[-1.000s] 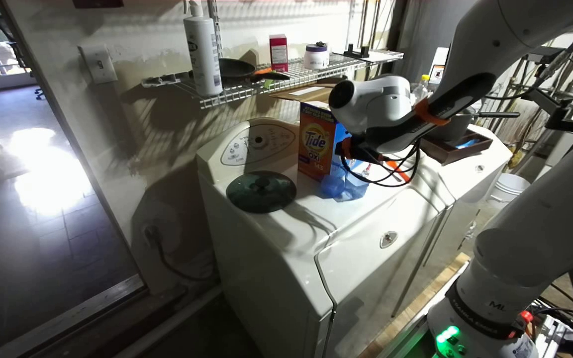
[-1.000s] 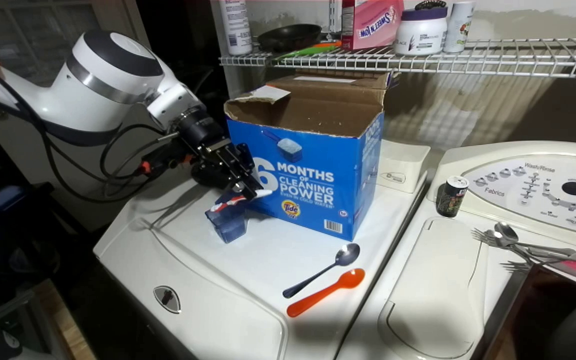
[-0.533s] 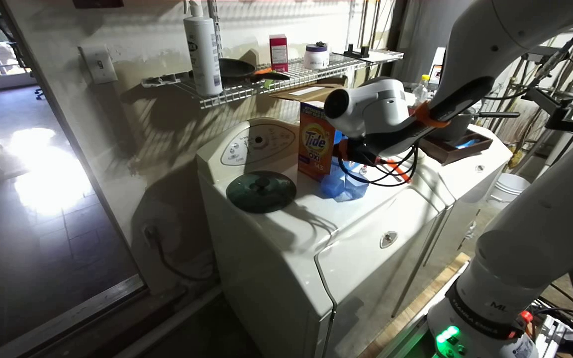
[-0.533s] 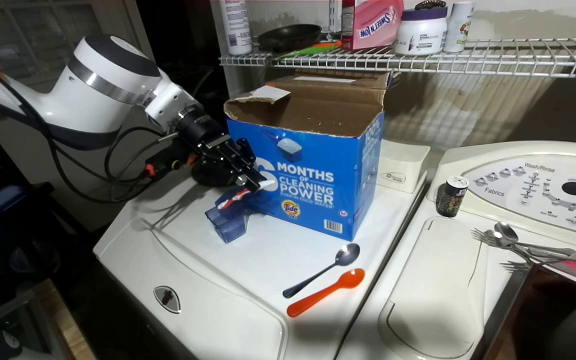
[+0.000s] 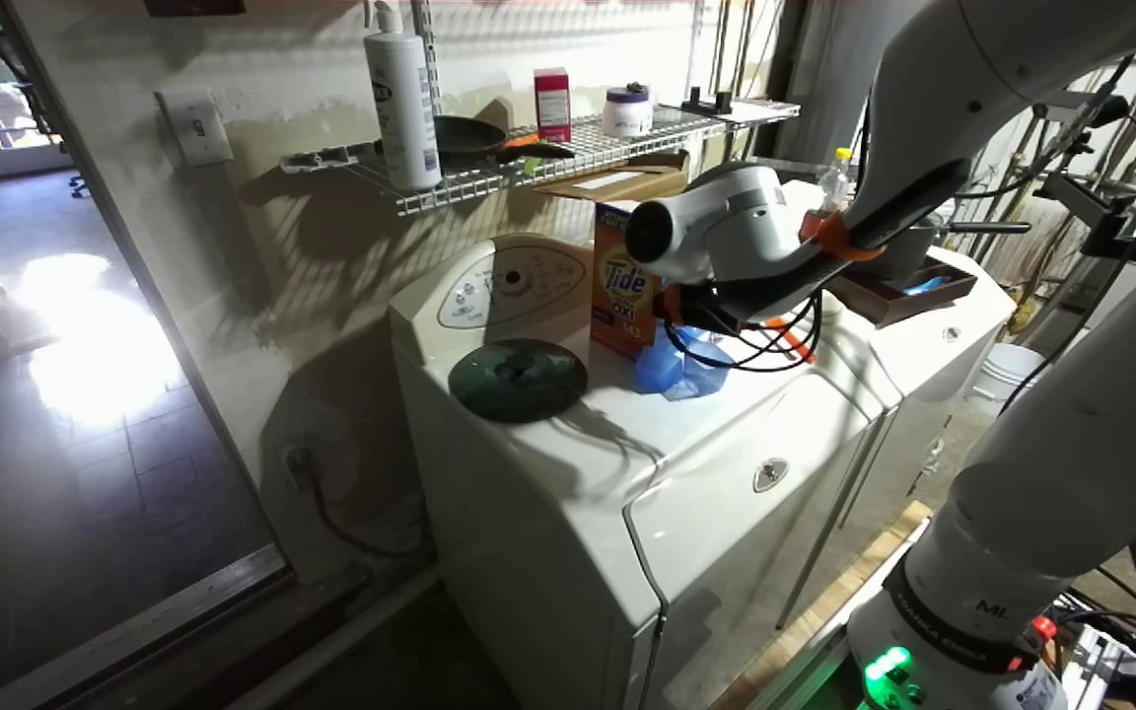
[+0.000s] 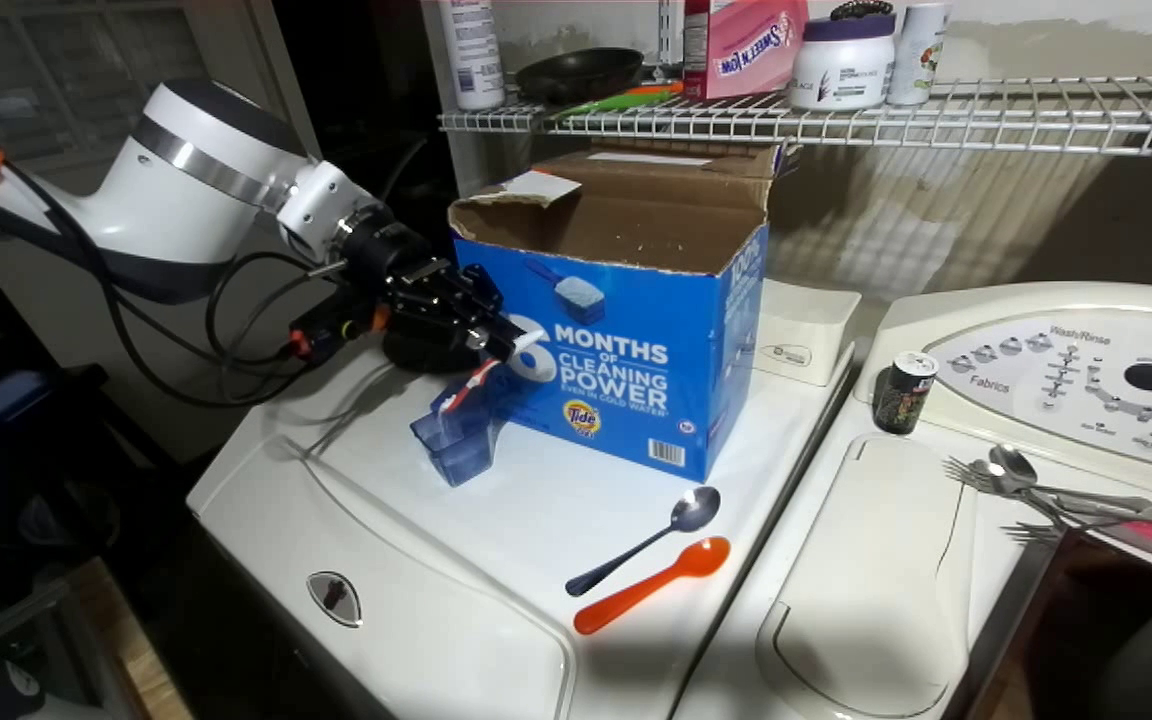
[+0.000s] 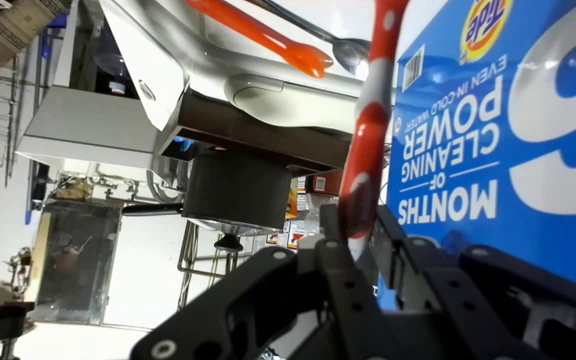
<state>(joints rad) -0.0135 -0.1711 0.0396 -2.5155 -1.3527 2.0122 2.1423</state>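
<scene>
Jaws gripping a red-and-white stick (image 7: 371, 125), its lower end at the blue cup (image 6: 461, 450); Tide box (image 6: 616, 350) just beside; farther off, steel spoon (image 6: 693, 510) and orange spoon (image 6: 651, 586) on the machine (image 6: 416, 540); pan (image 6: 581, 75) on the shelf (image 6: 1016, 115) behind.

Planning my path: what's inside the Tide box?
In an exterior view, brown walls show inside the Tide box; its bottom and any contents are hidden by the near blue panel. The gripper and the red-and-white handle it holds are outside.
</scene>
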